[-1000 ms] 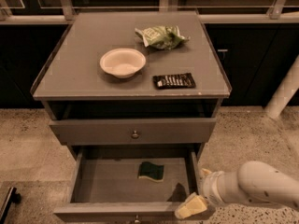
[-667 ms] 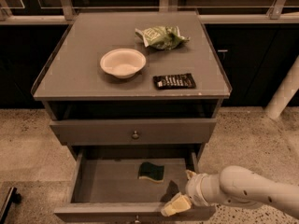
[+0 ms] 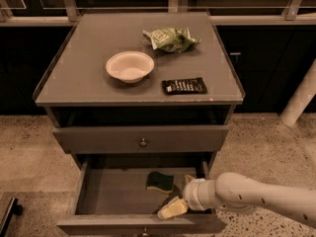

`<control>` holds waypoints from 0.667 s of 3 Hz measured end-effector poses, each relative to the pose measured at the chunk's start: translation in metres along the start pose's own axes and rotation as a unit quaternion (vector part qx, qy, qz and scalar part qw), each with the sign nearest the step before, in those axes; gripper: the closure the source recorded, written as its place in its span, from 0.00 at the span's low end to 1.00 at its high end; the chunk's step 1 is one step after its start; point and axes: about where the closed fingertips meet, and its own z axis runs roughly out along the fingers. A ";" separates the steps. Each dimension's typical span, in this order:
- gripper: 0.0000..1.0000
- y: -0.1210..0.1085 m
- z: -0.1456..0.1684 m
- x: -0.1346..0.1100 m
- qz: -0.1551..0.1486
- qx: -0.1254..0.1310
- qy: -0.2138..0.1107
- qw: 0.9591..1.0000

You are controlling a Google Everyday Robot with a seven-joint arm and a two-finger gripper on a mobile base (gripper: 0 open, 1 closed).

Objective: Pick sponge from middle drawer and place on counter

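Step in hand: approach to the grasp. The sponge [image 3: 160, 181] has not been picked up. It lies flat, dark face up, on the floor of the open middle drawer [image 3: 111, 197], toward the right half and nearer the back wall.

The tool [image 3: 176, 195] sits low over the drawer's right front corner, just beside the sponge on its right and front side. I cannot tell whether it touches the sponge. Its jaws stand apart and hold nothing. One pale finger points down and left toward the drawer front, and the other shows nearer the right wall.

Arm pose: the white arm [image 3: 256, 199] enters from the lower right, runs nearly level and slopes slightly up toward the wrist. The wrist is angled leftward into the drawer.

Next move, as judged: shift the tool left and toward the back so the jaws straddle the sponge, lower it, then close. The drawer's right wall and the closed upper drawer [image 3: 140, 138] leave little room.

The desk [image 3: 79, 80] carries a white bowl [image 3: 130, 66], a green snack bag [image 3: 171, 38] and a black wrapper [image 3: 184, 86]. Bare surface remains at its left.
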 end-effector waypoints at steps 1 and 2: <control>0.00 -0.012 0.003 0.009 0.009 0.015 -0.001 1.000; 0.00 -0.029 0.020 -0.007 -0.023 0.023 -0.023 0.999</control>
